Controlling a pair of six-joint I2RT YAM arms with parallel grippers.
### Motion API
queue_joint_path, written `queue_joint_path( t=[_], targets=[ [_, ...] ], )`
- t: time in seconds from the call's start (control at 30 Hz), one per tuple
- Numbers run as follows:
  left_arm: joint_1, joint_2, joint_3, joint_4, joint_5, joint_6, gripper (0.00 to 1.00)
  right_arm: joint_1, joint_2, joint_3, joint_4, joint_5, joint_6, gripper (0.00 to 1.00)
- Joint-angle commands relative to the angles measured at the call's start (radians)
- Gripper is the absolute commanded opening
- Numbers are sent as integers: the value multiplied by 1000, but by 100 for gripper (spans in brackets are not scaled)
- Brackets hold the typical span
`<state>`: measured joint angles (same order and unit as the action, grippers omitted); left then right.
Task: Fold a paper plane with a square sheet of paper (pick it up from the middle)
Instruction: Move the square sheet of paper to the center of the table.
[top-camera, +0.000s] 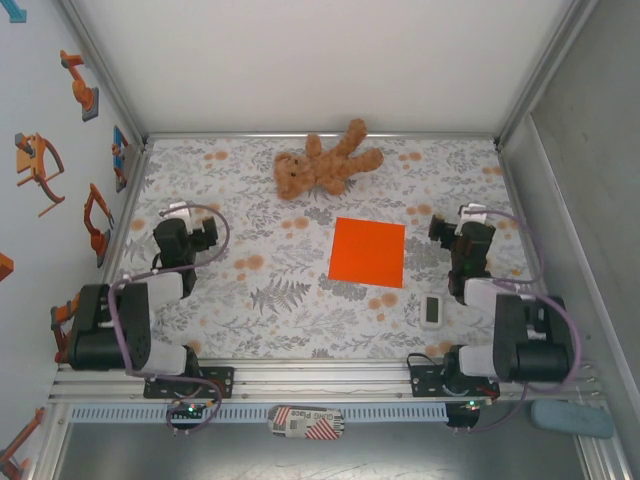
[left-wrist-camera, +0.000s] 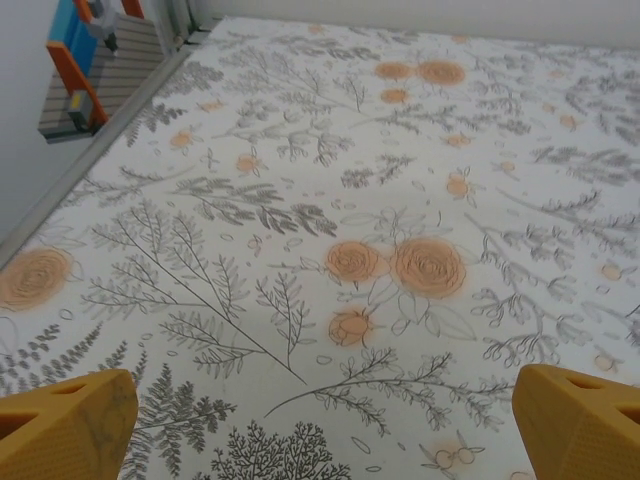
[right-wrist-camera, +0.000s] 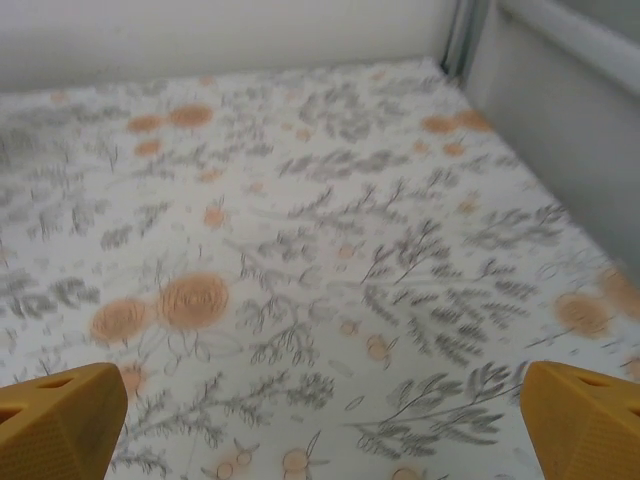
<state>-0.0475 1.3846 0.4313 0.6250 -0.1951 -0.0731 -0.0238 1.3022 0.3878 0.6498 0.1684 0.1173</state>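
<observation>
Two grippers, both with jaws spread wide and nothing between them; from above, the left gripper (top-camera: 186, 218) and the right gripper (top-camera: 458, 224) hang over the flowered tablecloth (top-camera: 250, 290), each on its own side. The square sheet of paper (top-camera: 368, 252), bright orange and flat, lies between them, much nearer the right gripper, just off its inner side and not touching it; it is well apart from the left gripper. Past the sheet, farther out than either gripper, a brown teddy bear (top-camera: 325, 165) sprawls on its back; a small white gadget (top-camera: 432, 311) sits back of the right gripper, near its arm.

The wrist cameras give what the overhead view is too far off to tell: on the left gripper (left-wrist-camera: 320, 430) the yellow fingertips (left-wrist-camera: 60, 425) stand at the frame's bottom corners, with bare cloth and printed orange roses ahead; on the right gripper (right-wrist-camera: 320, 425) the fingertips (right-wrist-camera: 580, 420) are set just as wide, the cloth beyond them somewhat blurred, running to the side wall (right-wrist-camera: 560, 150).
</observation>
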Motion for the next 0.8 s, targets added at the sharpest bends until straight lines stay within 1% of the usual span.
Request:
queue_joint_path(
  t=[0.0,0.07,0.13,0.2,0.3,0.33,0.37,0.47,0.53,0.67,0.77],
  targets=[
    [-7,-140,104,-268,-67,-82,96,-4,-119,157,-349,103,132,100],
    [-9,-205,167,-429,-66,-162,96,-5,-141,276,-582,101,238,100],
    [-9,-259,235,-607,-45,-277,96,-5,-123,381,-752,46,314,100],
    [-9,-303,301,-742,19,-369,96,-4,-84,459,-868,-59,368,99],
    [-6,-336,375,-893,89,-462,96,-3,-20,531,-965,-242,436,92],
    [-6,-348,388,-919,127,-479,96,0,5,545,-988,-307,461,88],
    [-5,-361,393,-932,171,-491,96,6,27,549,-1001,-361,481,87],
    [-4,-385,394,-942,327,-481,96,42,63,529,-993,-466,527,86],
    [-5,-393,394,-949,394,-476,96,78,77,516,-975,-514,548,86],
    [-9,-393,382,-936,459,-473,96,181,122,502,-938,-531,600,86],
    [-13,-379,377,-929,474,-477,96,253,175,512,-936,-486,628,86]
  ],
)
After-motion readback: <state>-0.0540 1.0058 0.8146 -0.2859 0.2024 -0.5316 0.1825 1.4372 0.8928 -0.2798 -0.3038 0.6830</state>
